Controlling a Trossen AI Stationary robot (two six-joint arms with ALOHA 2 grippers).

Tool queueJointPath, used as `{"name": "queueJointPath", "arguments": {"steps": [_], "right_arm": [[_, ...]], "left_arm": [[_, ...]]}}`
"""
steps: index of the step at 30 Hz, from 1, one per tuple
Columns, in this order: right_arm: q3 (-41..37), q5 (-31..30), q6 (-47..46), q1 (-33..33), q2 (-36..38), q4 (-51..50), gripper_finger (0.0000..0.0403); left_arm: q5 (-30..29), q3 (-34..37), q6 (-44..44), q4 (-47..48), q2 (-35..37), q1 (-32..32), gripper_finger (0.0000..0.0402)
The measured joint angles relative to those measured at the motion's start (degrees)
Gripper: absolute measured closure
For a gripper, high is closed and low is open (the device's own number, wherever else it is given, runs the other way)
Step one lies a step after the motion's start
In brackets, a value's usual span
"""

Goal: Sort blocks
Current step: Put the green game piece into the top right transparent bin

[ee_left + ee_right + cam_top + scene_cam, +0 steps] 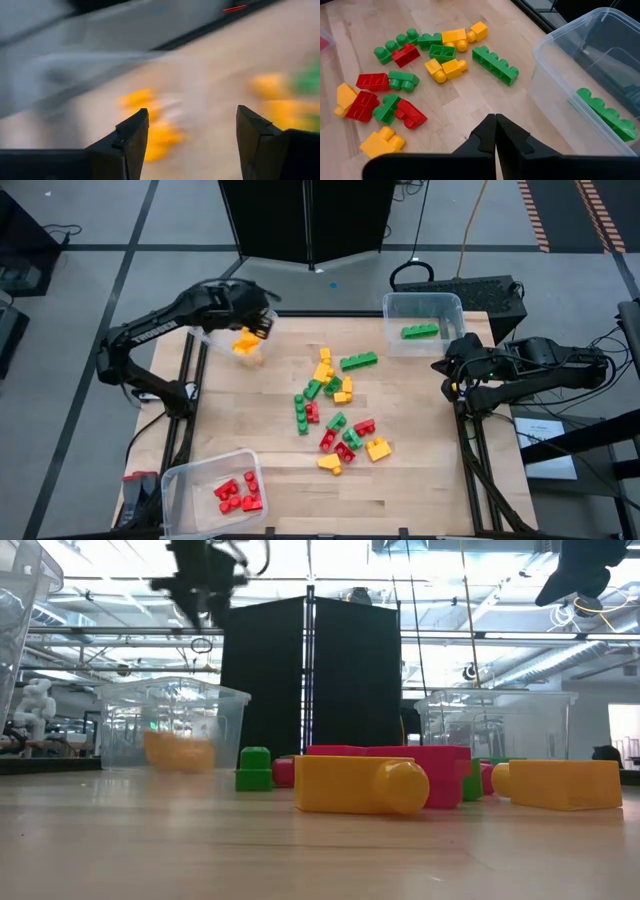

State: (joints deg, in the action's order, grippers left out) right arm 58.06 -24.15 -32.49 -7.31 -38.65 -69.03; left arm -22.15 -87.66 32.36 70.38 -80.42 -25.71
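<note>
Loose red, yellow and green blocks (335, 415) lie in a heap at the table's middle, also shown in the right wrist view (420, 75). My left gripper (192, 135) hangs open above the clear bin (222, 342) at the far left, which holds yellow blocks (245, 342); nothing is between its fingers. My right gripper (495, 132) is shut and bare at the table's right edge, beside the far-right bin (423, 308), where a long green block (420, 331) rests on the bottom.
A third clear bin (185, 480) at the near left corner holds red blocks (238, 493). Bare wood lies between the heap and the bins. Black frame rails run along both sides of the table, and a dark cabinet (310, 690) stands behind its far edge.
</note>
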Motion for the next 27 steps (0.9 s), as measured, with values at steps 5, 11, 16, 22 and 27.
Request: {"name": "queueJointPath", "arguments": {"steps": [5,11,16,22,27], "right_arm": [[0.0,-0.1,-0.1,0.0,0.0,0.2,0.0397],[0.0,-0.1,-0.1,0.0,0.0,0.2,0.0397],[0.0,-0.3,0.0,0.0,0.0,0.2,0.0397],[0.0,-1.9,0.5,0.0,0.0,0.2,0.0397],[0.0,-3.1,0.6,0.0,0.0,0.2,0.0397]], "left_arm": [[20.4,0.0,-4.9,-17.1,2.5,0.0,0.0208],[37.8,0.0,-5.6,-28.1,3.4,0.1,0.0208],[48.8,0.0,-5.7,-34.1,3.4,2.0,0.0208],[58.7,0.0,-5.7,-50.3,3.4,5.9,0.0208],[59.6,0.0,-5.7,-64.8,3.4,9.4,0.0208]]}}
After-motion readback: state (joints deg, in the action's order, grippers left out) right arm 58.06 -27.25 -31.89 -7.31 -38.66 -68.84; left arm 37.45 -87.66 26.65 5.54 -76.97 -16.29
